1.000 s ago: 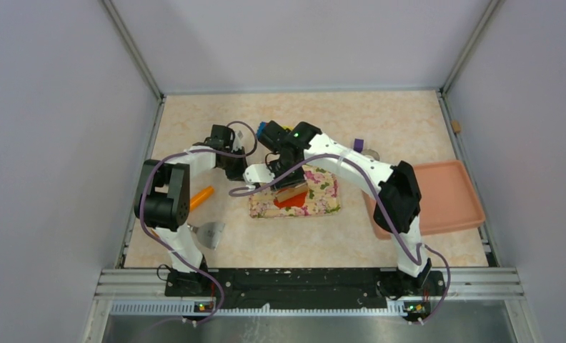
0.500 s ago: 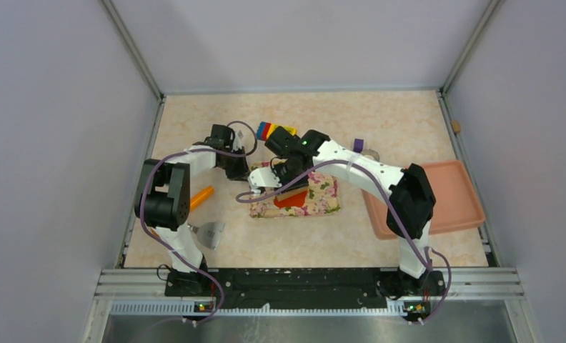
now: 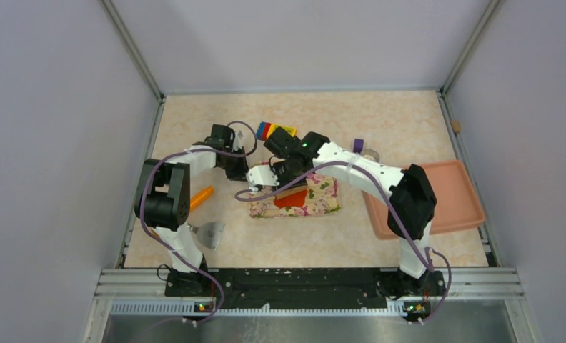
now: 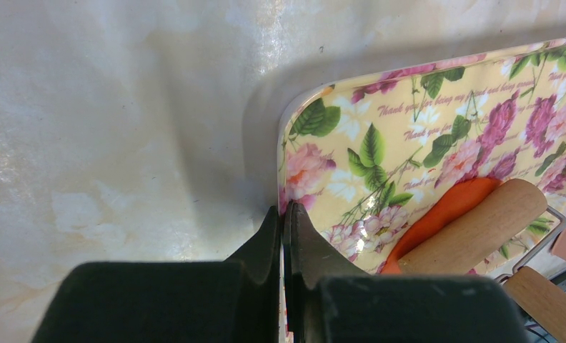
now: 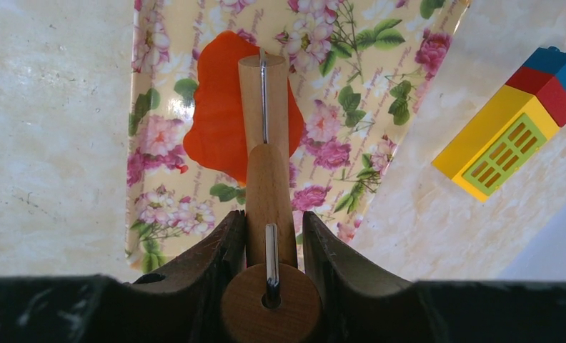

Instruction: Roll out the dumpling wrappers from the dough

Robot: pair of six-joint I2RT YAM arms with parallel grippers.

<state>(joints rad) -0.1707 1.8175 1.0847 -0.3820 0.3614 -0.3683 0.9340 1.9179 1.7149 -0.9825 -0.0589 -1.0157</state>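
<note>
The dough (image 5: 219, 118) is a flat red-orange patch on a floral tray (image 5: 159, 143). It also shows in the top view (image 3: 293, 200) and in the left wrist view (image 4: 444, 211). My right gripper (image 5: 273, 229) is shut on the wooden handle of a rolling pin. The pin's roller (image 5: 264, 89) lies on the dough. My left gripper (image 4: 285, 211) is shut on the floral tray's rim (image 4: 284, 143) at its left corner. In the top view the left gripper (image 3: 239, 170) is at the tray's far left and the right gripper (image 3: 284, 179) is above the dough. No dumpling wrappers are in view.
A colourful toy brick block (image 3: 276, 130) lies behind the floral tray, and also shows in the right wrist view (image 5: 512, 121). An orange carrot toy (image 3: 201, 196) and a metal scraper (image 3: 209, 232) lie at left. A pink tray (image 3: 452, 196) stands right. A purple piece (image 3: 358, 145) and a metal ring (image 3: 370, 153) lie nearby.
My right arm has shifted a little to the right, uncovering the colourful block behind it. The roller stays on the dough. The left arm has not moved.
</note>
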